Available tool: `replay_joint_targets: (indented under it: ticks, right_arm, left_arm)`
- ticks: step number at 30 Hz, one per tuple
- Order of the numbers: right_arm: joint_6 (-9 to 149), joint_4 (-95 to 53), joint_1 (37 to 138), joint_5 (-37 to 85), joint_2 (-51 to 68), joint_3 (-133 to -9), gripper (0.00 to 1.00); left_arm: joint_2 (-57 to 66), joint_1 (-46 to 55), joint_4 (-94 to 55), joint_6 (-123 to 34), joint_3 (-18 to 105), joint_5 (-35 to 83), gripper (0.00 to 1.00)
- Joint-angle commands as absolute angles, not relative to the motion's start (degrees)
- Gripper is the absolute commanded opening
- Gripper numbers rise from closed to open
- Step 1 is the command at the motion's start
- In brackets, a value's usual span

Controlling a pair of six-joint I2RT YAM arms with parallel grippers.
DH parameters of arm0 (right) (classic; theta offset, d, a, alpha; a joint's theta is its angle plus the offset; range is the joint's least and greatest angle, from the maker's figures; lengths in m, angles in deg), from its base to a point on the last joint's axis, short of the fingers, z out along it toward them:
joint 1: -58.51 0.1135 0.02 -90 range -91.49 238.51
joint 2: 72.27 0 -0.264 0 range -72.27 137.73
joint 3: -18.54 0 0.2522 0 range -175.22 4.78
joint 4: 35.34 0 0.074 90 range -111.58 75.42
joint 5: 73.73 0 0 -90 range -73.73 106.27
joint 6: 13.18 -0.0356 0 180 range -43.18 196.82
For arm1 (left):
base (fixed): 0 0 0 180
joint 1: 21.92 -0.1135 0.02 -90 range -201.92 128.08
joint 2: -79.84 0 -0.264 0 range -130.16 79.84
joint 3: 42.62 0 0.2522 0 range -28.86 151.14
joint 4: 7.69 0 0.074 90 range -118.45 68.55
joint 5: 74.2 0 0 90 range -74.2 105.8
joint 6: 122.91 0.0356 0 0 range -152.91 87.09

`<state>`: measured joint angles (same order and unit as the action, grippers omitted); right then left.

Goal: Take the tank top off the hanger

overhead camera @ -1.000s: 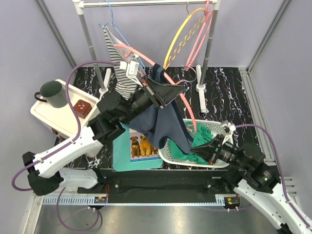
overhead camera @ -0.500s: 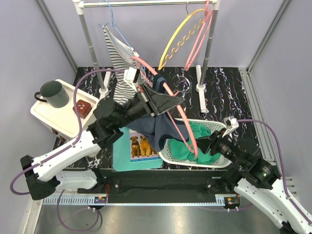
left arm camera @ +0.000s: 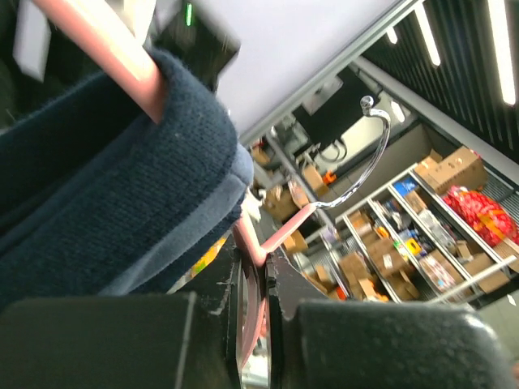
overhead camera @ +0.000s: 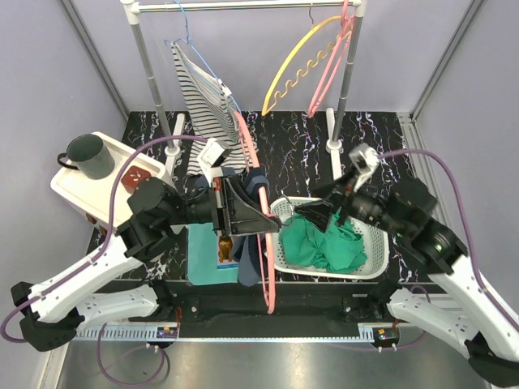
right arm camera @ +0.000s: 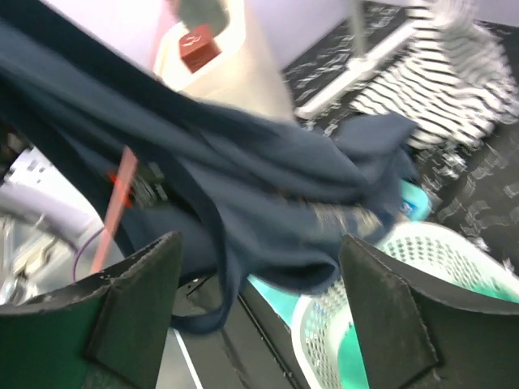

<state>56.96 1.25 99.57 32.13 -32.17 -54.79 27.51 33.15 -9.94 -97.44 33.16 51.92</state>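
The bench (overhead camera: 381, 146) carries a clothes rail (overhead camera: 243, 5) at 12 o'clock and a white basket (overhead camera: 369, 263) at about 4 o'clock, with green cloth (overhead camera: 324, 243) in it. The navy tank top (overhead camera: 248, 263) is on the pink hanger (overhead camera: 253, 170). One end bunches over the bar at 12 o'clock of my left hand (overhead camera: 258, 219), and the rest sags toward 6 o'clock at the bench's near edge.

My left hand is clamped tight on the hanger. Its wrist view shows the pink bar pinched between the fingers (left arm camera: 324, 348), with the steel hook (left arm camera: 369, 154) beyond. My right hand (overhead camera: 312, 215) hangs over the basket's left rim, at 3 o'clock of the left hand. It is spread wide and holds nothing, and navy cloth fills its wrist view just ahead.

To do this well, I judge I should hold the hanger steady, reach toward 9 o'clock and pinch the fabric away from the bar. Then I should draw it off along the hanger's arm rather than straight down, so the strap does not snag.
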Motion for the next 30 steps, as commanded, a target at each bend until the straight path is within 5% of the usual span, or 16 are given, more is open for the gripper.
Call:
replay_joint_targets:
  ticks: [1, 23, 26, 30]
  right_arm:
    - [63.55, -5.13, 99.82, 44.56, -23.34, -60.95, 0.89]
    - [57.58, -24.39, 99.82, 63.49, -19.36, -56.48, 0.85]
    - [56.87, -25.45, 99.82, 56.72, -18.84, -56.66, 0.69]
    - [56.52, -26.68, 99.82, 47.84, -17.70, -58.05, 0.30]
  left_arm:
    - [27.99, 33.10, -7.56, -98.48, 31.88, 57.63, 0.00]
    - [24.91, 33.10, -5.63, -97.60, 30.29, 58.34, 0.00]
    - [24.56, 33.10, -5.19, -97.43, 30.03, 58.34, 0.00]
    - [23.60, 33.10, -7.81, -94.36, 30.55, 58.25, 0.00]
